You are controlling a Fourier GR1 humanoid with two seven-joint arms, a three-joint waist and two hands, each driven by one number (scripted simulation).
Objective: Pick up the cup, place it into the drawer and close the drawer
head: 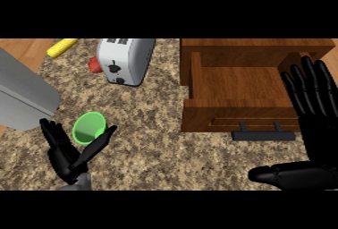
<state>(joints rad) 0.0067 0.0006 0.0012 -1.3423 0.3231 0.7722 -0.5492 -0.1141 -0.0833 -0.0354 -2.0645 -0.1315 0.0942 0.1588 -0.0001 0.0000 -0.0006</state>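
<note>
Small green plastic cup [88, 127] sits upright on the speckled granite counter [158, 147], near-left, just beside the left hand [66, 156]: black fingers straight and spread w/ thumb out toward the cup's right side, cup in the gap between them, can't tell if touching, not curled round it. Right hand [314, 134] at the right edge, fingers straight, up and slightly fanned, thumb pointing left, overlapping the open wooden drawer's [244, 85] right side; drawer w/ dark bar handle [263, 135] well apart from cup. Far-left: white toaster [125, 60], yellow corn cob [62, 47], bulky grey object.
</note>
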